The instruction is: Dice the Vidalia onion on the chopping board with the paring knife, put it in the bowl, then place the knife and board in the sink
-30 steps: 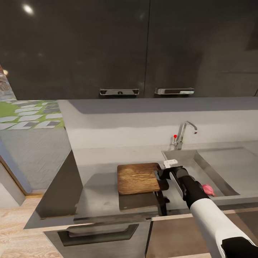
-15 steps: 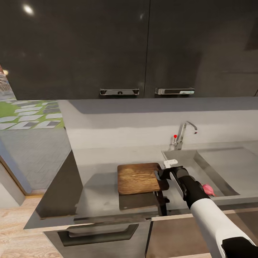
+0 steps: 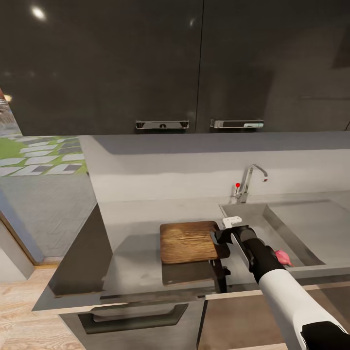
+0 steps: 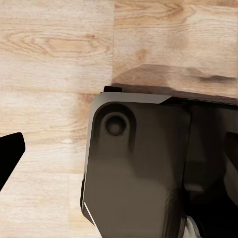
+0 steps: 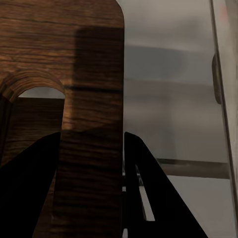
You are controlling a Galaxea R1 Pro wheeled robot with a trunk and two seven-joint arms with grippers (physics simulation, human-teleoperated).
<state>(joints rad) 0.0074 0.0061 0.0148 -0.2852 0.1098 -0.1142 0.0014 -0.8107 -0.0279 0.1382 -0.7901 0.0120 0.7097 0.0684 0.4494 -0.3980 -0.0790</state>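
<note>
1. The right gripper [image 3: 217, 239] is at the chopping board [image 3: 188, 241], on the board's edge nearest the sink [image 3: 311, 228]. In the right wrist view its two dark fingers [image 5: 29, 198] sit either side of the wooden strip beside the handle slot, so it looks clenched on the chopping board [image 5: 74, 74].

2. The board is held up above the countertop [image 3: 131, 272], between the counter's front edge and the back wall, its sink-side edge close to the basin's rim.

3. The Vidalia onion [image 3: 282, 256] sits down in the sink, near the basin's front wall, partly hidden behind the right forearm. It is not on the board.

4. The tap [image 3: 249, 182] stands at the sink's back corner, well apart from the gripper.

5. The left wrist view takes in the pale wood floor [image 4: 54, 54] and a dark glossy body of the robot; one dark fingertip [image 4: 10, 153] pokes in at the edge, and I cannot tell whether that gripper is parted or closed.

6. My read: the step in hand is settling the board in place, ahead of fetching the onion.

7. Next move, as I judge it: set the board down, let go, lift clear, then swing across over the basin's rim and down onto the onion, a small round thing likely to roll if nudged.
</note>
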